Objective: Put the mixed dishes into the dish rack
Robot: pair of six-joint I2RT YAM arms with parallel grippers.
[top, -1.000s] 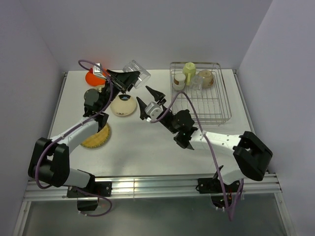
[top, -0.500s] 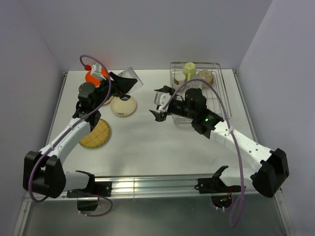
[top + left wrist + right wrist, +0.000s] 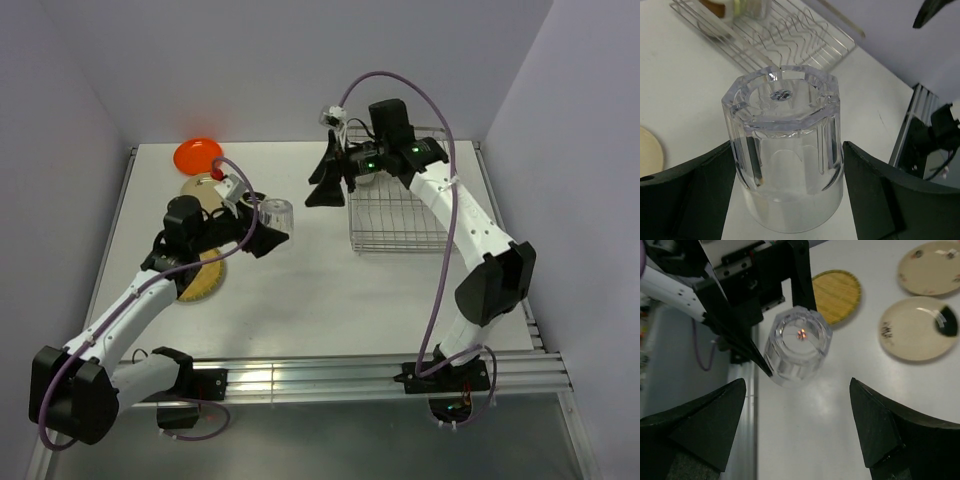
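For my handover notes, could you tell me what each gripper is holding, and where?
Left gripper: glass, by its sides. Right gripper: nothing.

Clear faceted glass [image 3: 786,150], apparently upside down, dish rack [image 3: 800,40] beyond

clear glass [image 3: 786,145]: transparent, faceted, glossy
dish rack [image 3: 400,225]: thin silver wire, shiny metal
woven plate [image 3: 836,293]: yellow-brown, ribbed weave, matt
orange plate [image 3: 197,155]: smooth, glossy
cream plate [image 3: 917,332]: smooth, glazed look
desk [image 3: 310,295]: white, smooth, slight sheen
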